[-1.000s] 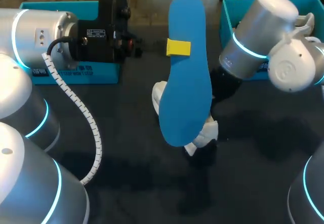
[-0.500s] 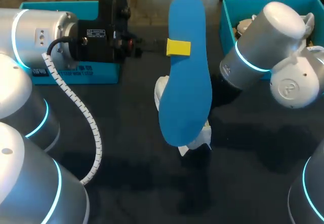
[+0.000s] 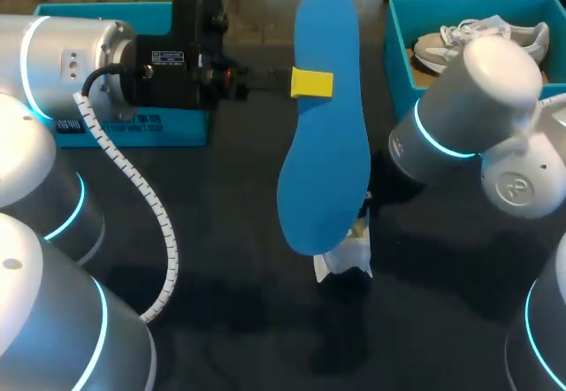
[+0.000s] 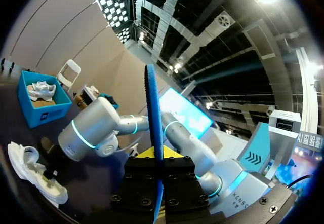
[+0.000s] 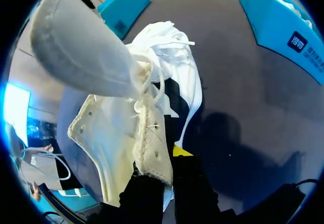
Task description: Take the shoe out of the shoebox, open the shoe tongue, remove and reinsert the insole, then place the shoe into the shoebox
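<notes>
Shoe (image 3: 347, 254) is white and out of the shoebox (image 3: 398, 50). It sits on the dark table (image 3: 221, 232) near the middle. In the head view the insole hides most of it, so only 1 end shows below the insole's lower edge. The left wrist view shows the shoe (image 4: 33, 173) lying on the table with the right arm (image 4: 91, 133) reaching down to it.

Right gripper (image 5: 169, 163): its 2 fingers are pinched nearly closed on the laced edge of the shoe's (image 5: 152, 107) opening, with 1 yellow tip showing beside the fabric. The laces are loose and bunched toward the far end. A big grey flap (image 5: 81, 46), which looks like the tongue, stands up clear of the opening.

Insole (image 3: 325, 126) is blue, out of the shoe and held in the air above the table. The head view sees it flat-on, with its long axis running away from the robot. Left gripper (image 3: 311, 82) is clamped on it about a third of the way down from the far end, and 1 yellow tip lies flat against the blue face. The left wrist view sees the insole (image 4: 153, 133) edge-on, standing straight up from between the closed fingers of the left gripper (image 4: 158, 171).

The shoebox is teal and sits at the table's far right, with a 2nd shoe (image 3: 478, 37) lying inside it. Another teal box (image 3: 133, 126) sits at the far left, partly behind the left arm (image 3: 80, 64). The right arm (image 3: 469, 99) comes in from the right, in front of the shoebox.
</notes>
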Robot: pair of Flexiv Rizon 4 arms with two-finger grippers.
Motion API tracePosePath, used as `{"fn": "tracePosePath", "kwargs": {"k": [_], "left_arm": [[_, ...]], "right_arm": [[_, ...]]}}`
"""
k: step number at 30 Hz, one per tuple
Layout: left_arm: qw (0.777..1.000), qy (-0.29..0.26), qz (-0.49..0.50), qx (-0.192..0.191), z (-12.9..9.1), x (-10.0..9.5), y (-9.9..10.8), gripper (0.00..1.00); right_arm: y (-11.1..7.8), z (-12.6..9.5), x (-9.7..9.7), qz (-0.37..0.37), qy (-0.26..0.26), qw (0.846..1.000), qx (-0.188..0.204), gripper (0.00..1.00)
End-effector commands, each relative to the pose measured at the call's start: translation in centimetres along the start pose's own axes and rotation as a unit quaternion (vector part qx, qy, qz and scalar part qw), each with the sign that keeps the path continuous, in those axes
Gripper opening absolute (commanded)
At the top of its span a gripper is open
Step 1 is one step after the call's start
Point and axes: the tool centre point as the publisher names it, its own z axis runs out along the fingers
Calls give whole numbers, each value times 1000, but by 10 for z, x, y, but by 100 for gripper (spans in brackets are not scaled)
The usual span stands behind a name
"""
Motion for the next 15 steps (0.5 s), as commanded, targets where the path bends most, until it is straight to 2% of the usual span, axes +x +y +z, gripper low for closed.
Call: {"fn": "tracePosePath", "kwargs": {"k": [1,15], "left_arm": [[1000,0,0,-1,1,-1,-1,0],[1000,0,0,-1,1,-1,-1,0]], "right_arm": [[-4,2,4,-5,5,1000,-11,0],[-4,21,3,24,-4,999,22,0]]}}
